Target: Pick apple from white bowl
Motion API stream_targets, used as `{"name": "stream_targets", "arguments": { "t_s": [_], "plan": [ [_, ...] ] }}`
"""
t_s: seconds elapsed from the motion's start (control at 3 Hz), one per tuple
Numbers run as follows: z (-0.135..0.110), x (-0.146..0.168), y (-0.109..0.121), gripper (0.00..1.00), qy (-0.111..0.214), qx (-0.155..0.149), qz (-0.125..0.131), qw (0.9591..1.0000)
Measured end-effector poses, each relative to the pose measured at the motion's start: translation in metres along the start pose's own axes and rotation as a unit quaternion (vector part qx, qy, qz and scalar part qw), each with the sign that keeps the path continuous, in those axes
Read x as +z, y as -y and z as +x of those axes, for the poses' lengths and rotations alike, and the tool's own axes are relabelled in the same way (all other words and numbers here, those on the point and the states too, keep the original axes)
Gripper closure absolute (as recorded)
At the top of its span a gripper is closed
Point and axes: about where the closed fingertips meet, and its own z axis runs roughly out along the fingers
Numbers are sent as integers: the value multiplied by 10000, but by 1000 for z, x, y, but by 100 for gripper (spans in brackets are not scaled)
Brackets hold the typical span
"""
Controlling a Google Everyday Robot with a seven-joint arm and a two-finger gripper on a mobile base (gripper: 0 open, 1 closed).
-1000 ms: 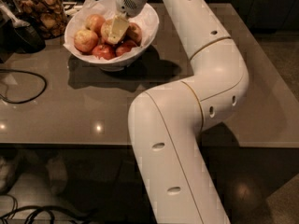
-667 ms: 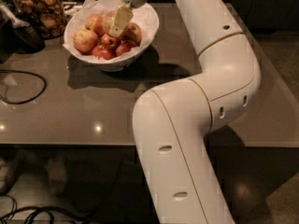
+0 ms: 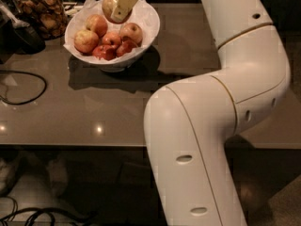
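The white bowl (image 3: 149,33) stands on the grey table at the top left, lined with white paper, with several red and orange-red apples inside. My gripper (image 3: 114,11) is at the top edge of the camera view, above the bowl's far side. It is shut on the apple (image 3: 109,8), a pale yellow-green one with a faint blush, which hangs just above the other apples. One pale finger (image 3: 125,0) crosses the front of the apple; the other is hidden behind it.
A glass jar of brown snacks (image 3: 41,12) stands left of the bowl, with a dark object (image 3: 19,34) beside it. A black cable (image 3: 26,86) loops at the table's left. My white arm (image 3: 221,126) fills the right side. The table's front edge (image 3: 70,145) runs across the middle.
The gripper has closed on the pale apple among the others and lifted it up out of the bowl. The arm has swung and the bowl sits in the same place in view.
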Motion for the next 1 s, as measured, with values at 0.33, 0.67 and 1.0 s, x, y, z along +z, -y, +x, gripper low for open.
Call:
{"name": "stream_targets", "arguments": {
  "t_s": [0.33,0.67,1.0],
  "plan": [
    [-19,-33,-11,100,260,-215,79,9994],
    [-40,-61,-29,100,527,-507,70,9973],
    [-58,-98,-70,100,965,-682,-117,9929]
  ]
}}
